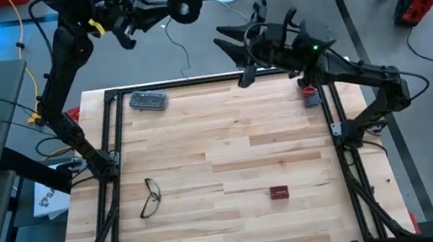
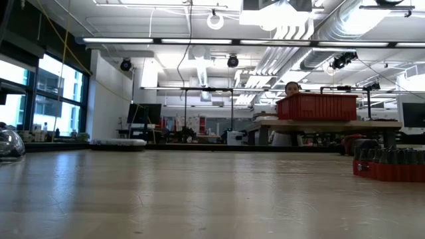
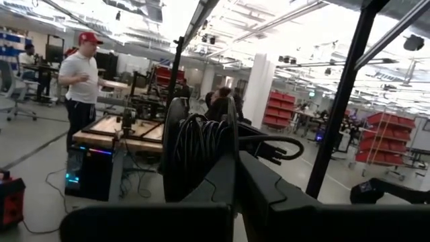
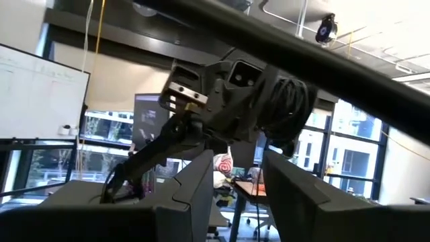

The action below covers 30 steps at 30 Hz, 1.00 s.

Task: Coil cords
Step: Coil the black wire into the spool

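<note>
The cords are a small round black reel (image 1: 185, 2) with a pale centre and a thin dark wire (image 1: 182, 51) that trails from it toward the table's far edge. My left gripper (image 1: 170, 9) is raised beyond the table's far left corner and is shut on the reel. In the left wrist view the reel (image 3: 196, 149) shows edge-on, wound with dark wire. My right gripper (image 1: 224, 42) is raised beyond the far edge, to the right of the reel. It points at the reel and is open, with nothing between its fingers (image 4: 195, 188). My left gripper pinches the reel's wound rim (image 3: 216, 156) between its two fingers, which reach out about level toward the table's right. The reel is lifted clear, high above the floor beyond the table, one flat face turned to the front. The loose wire hangs slack below it.
On the wooden table lie black-framed eyeglasses (image 1: 151, 196) near the left, a small red block (image 1: 278, 191) near the front centre and a grey case (image 1: 148, 101) at the far left. A yellow cable (image 1: 23, 46) hangs at the left. People stand in the room beyond.
</note>
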{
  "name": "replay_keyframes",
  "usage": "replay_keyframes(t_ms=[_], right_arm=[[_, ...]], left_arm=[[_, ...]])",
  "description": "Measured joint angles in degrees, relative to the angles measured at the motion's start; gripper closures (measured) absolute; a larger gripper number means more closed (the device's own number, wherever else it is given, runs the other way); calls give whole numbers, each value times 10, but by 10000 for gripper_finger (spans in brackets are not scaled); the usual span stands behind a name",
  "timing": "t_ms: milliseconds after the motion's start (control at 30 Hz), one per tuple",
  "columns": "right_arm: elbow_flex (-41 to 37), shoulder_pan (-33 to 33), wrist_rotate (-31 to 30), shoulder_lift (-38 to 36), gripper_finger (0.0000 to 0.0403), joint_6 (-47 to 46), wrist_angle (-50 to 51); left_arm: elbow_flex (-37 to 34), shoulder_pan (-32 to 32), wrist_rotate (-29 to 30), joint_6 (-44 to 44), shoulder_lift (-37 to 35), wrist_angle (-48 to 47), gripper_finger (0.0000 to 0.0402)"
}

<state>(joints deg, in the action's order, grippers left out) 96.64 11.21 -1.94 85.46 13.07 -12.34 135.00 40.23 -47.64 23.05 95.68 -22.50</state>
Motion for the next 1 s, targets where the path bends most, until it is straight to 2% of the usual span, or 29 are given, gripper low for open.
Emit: replay_keyframes(t_ms=[167, 433, 633, 767, 833, 900, 1000], right_arm=[[0, 4, -5, 0, 281, -1, 5], [0, -2, 0, -13, 281, -5, 69], [1, -6, 0, -23, 281, -3, 72], [0, -16, 7, -40, 281, 39, 72], [0, -17, 11, -45, 281, 62, 55], [0, -8, 8, -44, 281, 76, 24], [1, 14, -14, -22, 281, 56, -40]], left_arm=[[0, 0, -10, 2, 0, 1, 401], [0, 2, -49, 7, -3, -3, 401], [0, 12, -50, 4, -3, -4, 401], [0, 19, -57, 26, -3, -4, 401], [0, 19, -47, 34, -3, 4, 401], [0, 9, -11, 38, 1, 30, 401], [0, -9, 17, 43, 17, 74, 401]])
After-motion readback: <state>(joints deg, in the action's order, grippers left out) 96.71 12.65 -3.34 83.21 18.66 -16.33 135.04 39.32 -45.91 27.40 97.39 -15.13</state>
